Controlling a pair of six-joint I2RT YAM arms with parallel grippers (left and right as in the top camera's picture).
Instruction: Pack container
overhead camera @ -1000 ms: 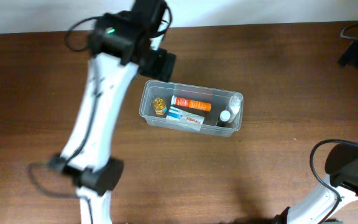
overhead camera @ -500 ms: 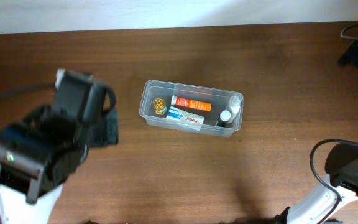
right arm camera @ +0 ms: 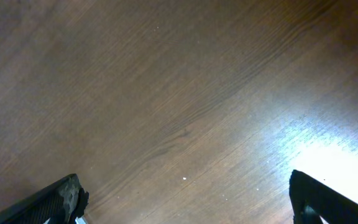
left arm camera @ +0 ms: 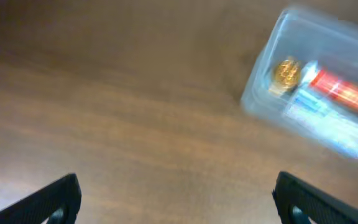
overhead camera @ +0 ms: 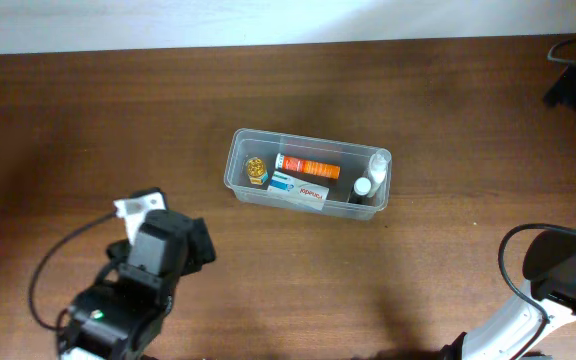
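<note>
Left arm: well above the table's [overhead camera: 438, 260] left side.
Left gripper [left arm camera: 178, 199]: spread wide, holding nothing, well apart from the container [left arm camera: 251, 99].
Right gripper [right arm camera: 185, 199]: wide, empty.
Surface: brown wood.

The container [left arm camera: 253, 98] is blurred in the left wrist view and runs off the right edge. The left hand [left arm camera: 179, 202] and right hand [right arm camera: 188, 202] show only fingertips, cut by the bottom edge. Print on the boxes [overhead camera: 313, 168] overhead is unreadable.
</note>
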